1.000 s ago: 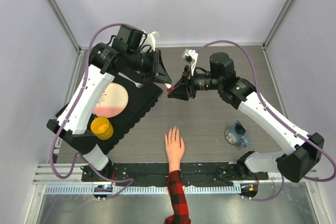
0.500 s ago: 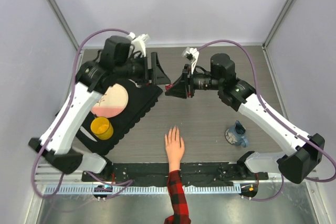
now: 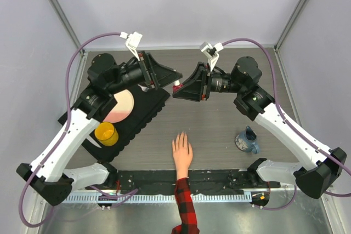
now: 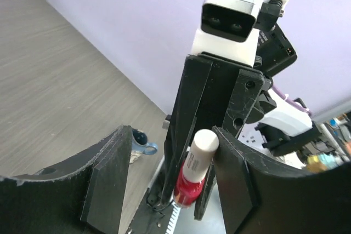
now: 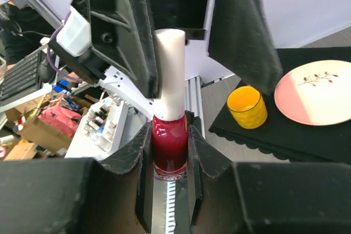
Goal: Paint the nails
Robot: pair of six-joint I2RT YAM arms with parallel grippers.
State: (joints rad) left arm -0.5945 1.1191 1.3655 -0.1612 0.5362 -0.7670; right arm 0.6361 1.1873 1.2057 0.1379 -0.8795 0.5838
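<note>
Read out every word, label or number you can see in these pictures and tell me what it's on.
No text here can be read.
polish bottle: faint print below the cap, too blurred to read.
plate: a twig drawing only, no words.
boxes and clutter beyond the table: too blurred to read.

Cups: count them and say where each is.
2. A yellow cup stands on the black mat at the left, near the pink plate. A blue mug sits on the bare tabletop at the right. Others may be hidden.
</note>
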